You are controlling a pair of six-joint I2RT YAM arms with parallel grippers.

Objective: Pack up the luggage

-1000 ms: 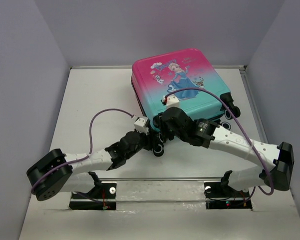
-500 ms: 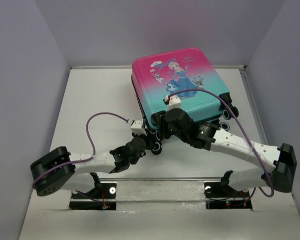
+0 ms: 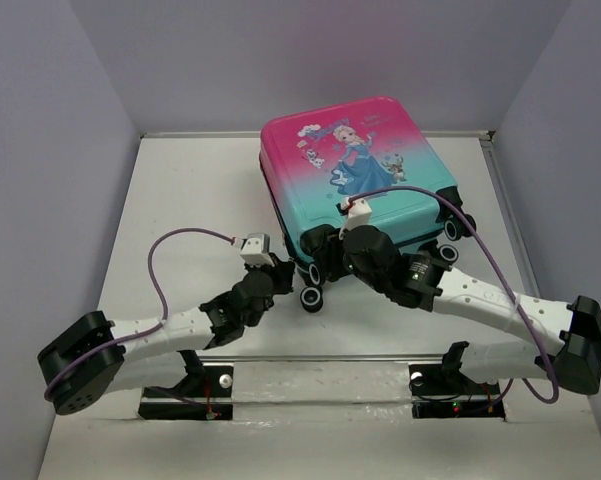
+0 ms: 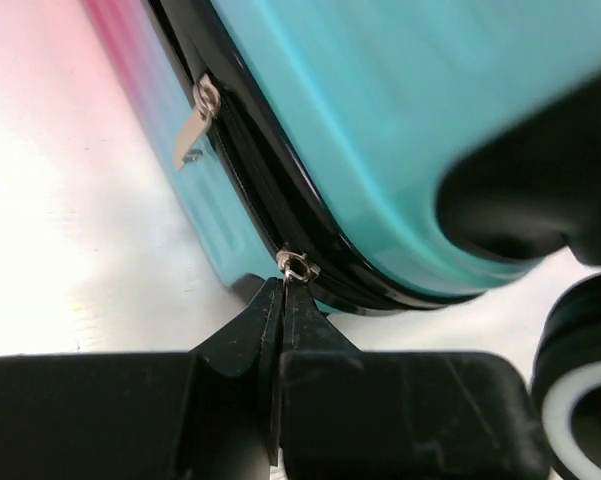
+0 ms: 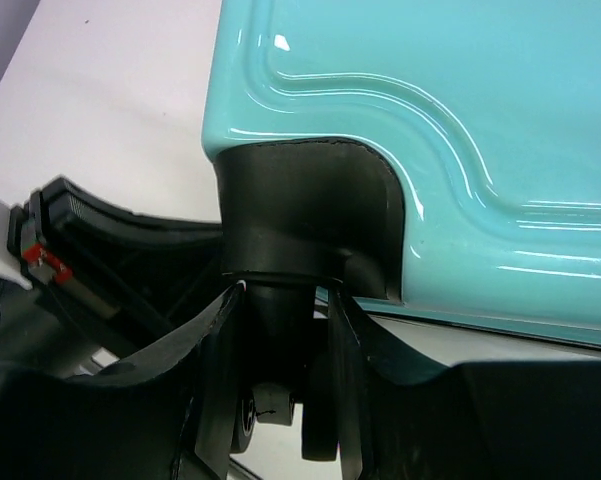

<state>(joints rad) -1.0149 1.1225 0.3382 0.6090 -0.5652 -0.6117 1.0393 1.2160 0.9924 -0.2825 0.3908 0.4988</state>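
On the table (image 3: 180, 190), far and a bit right, the luggage (image 3: 380, 195) lies flat. The right gripper (image 5: 285, 300) is clamped on a wheel leg (image 5: 277, 335) at its near left corner. The left gripper (image 4: 283, 292) is pinched together on a zip pull (image 4: 295, 268).

Surroundings: white table, plain walls on three sides.
White table (image 3: 180, 200) is matte, with a thin raised lip (image 3: 200, 133) along its far edge and another along the right edge. Pale lavender-grey back wall (image 3: 310, 60) meets the far edge; the left wall (image 3: 40, 200) and right wall (image 3: 570, 150) angle in at the sides. A metal strip (image 3: 320, 357) runs across the near edge, and a lower white ledge (image 3: 320, 445) sits just in front of it.
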